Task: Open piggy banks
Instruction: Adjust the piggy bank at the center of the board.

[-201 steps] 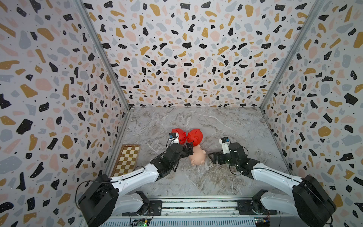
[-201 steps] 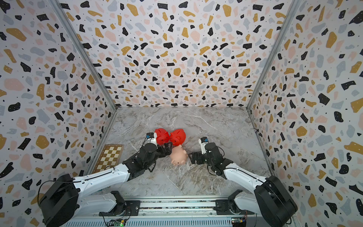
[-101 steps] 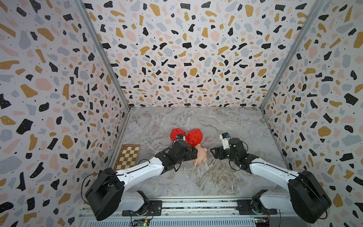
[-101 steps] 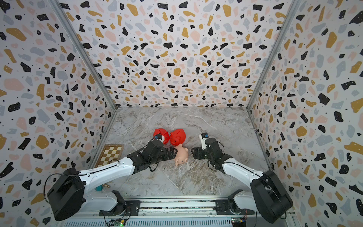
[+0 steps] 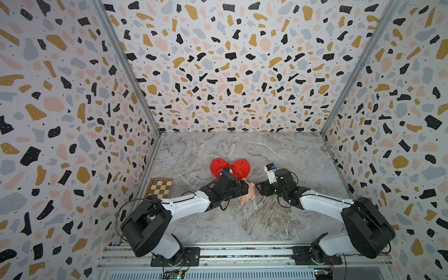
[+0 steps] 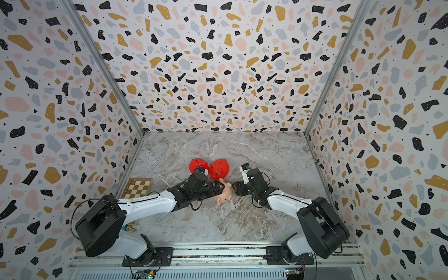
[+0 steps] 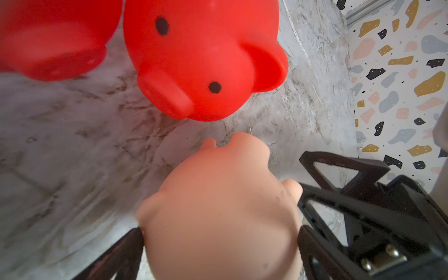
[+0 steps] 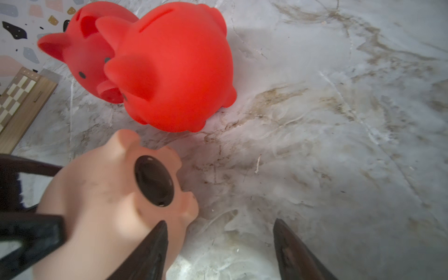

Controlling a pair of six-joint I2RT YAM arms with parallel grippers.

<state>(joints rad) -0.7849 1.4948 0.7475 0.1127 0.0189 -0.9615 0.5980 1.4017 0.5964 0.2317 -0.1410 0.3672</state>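
**While the left jaws sit open around the peach pig, the right jaws stand spread beside it**

Where the marbled surface [image 5: 242, 150] reaches roughly its middle, the three piggy banks sit in a tight group. The left red piggy bank [image 5: 218, 166] and the right red piggy bank [image 5: 242, 168] are close side by side, farther from the front edge than the third. The right one stands upright with its coin slot on top, as the right wrist view shows.

Just beside it, toward the front edge and not touching it, is the peach piggy bank [image 5: 247, 198]. It is tipped over, so its belly faces the right arm. A round black plug [image 8: 155, 180] sits in the belly opening. Whether the pig's body rests on the surface or hangs just above it cannot be told.

The left gripper [image 5: 246, 191] has the peach piggy bank between its jaws. In the left wrist view one black finger sits beside each flank of the pale body, so the open jaws span the pig across its width.

The right gripper [image 5: 259, 190] faces the pig's belly from the other side. Its jaws are spread, with only bare surface between them. In the right wrist view one finger [image 8: 155, 244] lies right at the pig's lower body, though contact is unclear.

A chessboard [image 5: 161, 188] lies flat against the left edge of the surface, well apart from the pigs.
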